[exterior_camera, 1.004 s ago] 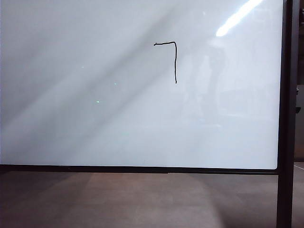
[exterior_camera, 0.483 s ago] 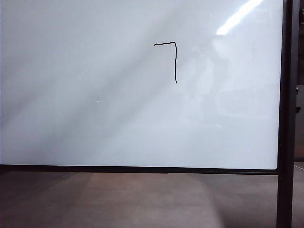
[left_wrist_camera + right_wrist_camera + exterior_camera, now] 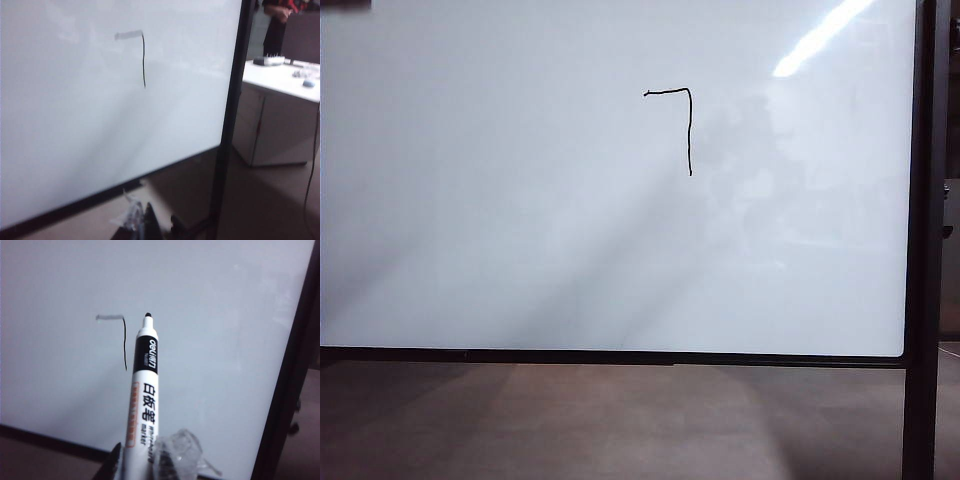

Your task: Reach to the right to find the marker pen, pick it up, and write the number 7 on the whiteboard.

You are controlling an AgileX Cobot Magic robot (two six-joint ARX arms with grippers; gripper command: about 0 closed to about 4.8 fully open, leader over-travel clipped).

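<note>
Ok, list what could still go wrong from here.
1. The marker is uncapped in the right gripper, tip bare near the whiteboard; a brush could streak beside the 7.
2. Only its lower end is gripped, so it might slip.
3. The left gripper, shut, hangs near the frame.

The right gripper (image 3: 137, 465) holds the marker pen (image 3: 142, 395) clamped between its fingers (image 3: 177, 455), one of them wrapped in clear tape. The pen is white with a black band and printed lettering, its dark tip uncapped and pointing at the whiteboard (image 3: 215, 340) without touching it. The number 7 (image 3: 120, 337) stands on the board just beside the tip. The board's black frame (image 3: 285, 390) runs along one edge.
</note>
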